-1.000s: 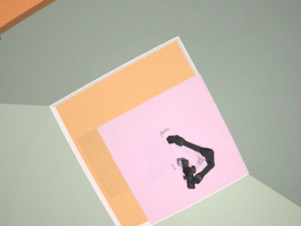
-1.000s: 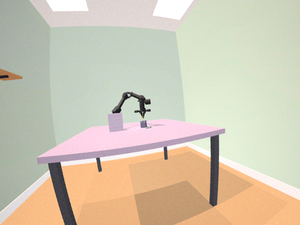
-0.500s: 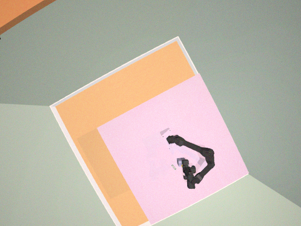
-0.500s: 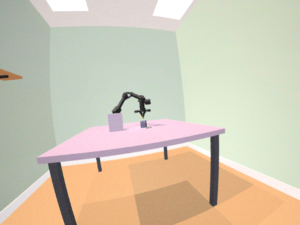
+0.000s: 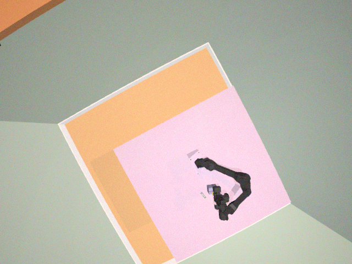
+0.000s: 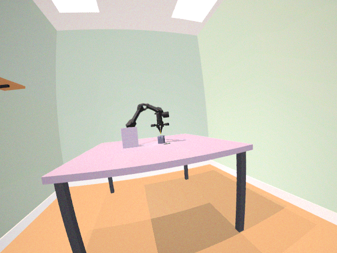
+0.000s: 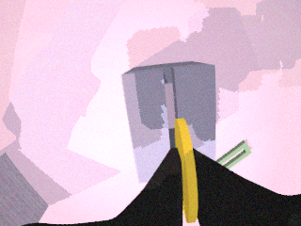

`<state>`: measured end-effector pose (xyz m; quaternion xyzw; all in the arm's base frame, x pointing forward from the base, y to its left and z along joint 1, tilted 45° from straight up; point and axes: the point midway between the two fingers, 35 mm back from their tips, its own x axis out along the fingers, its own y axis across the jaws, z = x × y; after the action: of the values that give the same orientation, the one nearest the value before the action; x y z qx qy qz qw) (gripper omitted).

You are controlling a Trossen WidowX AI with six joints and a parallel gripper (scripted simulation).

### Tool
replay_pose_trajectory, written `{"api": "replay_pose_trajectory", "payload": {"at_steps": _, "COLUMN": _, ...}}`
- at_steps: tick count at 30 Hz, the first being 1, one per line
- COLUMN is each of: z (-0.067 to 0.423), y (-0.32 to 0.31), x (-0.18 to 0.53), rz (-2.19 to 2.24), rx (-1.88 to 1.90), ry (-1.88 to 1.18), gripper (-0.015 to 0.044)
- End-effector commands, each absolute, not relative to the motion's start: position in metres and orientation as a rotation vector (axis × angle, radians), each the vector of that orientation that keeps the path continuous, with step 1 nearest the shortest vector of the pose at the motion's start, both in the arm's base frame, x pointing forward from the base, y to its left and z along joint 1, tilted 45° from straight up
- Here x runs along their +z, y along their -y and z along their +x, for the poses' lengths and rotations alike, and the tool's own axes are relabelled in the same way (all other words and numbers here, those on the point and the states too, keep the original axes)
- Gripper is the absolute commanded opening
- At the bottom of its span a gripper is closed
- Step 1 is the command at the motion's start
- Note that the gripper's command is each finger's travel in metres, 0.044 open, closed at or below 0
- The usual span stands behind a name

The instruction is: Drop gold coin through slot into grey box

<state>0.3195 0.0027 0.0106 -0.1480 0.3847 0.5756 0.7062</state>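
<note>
My gripper is shut on the thin gold coin, held on edge between the dark fingers. It hangs just above the small grey box. In the wrist view the narrow slot in the lid runs roughly in line with the coin's edge, just beyond it. The dark-green holder lies empty on the table beside the box.
The pink table carries the arm's base and a pale upright panel to the left of the box. Orange floor lies below, green walls around.
</note>
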Motion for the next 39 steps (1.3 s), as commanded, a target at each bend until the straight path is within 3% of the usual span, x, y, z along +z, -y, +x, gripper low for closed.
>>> {"api": "replay_pose_trajectory", "payload": {"at_steps": 1, "z": 0.320, "y": -0.004, "x": 0.009, "rz": -0.330, "rx": 1.280, "ry": -0.853, "gripper": 0.0000}}
{"api": "replay_pose_trajectory", "payload": {"at_steps": 37, "z": 0.319, "y": -0.017, "x": -0.002, "rz": -0.322, "rx": 1.276, "ry": -0.858, "gripper": 0.0000}}
{"api": "replay_pose_trajectory", "payload": {"at_steps": 39, "z": 0.320, "y": -0.015, "x": -0.001, "rz": -0.331, "rx": 1.277, "ry": -0.857, "gripper": 0.0052}}
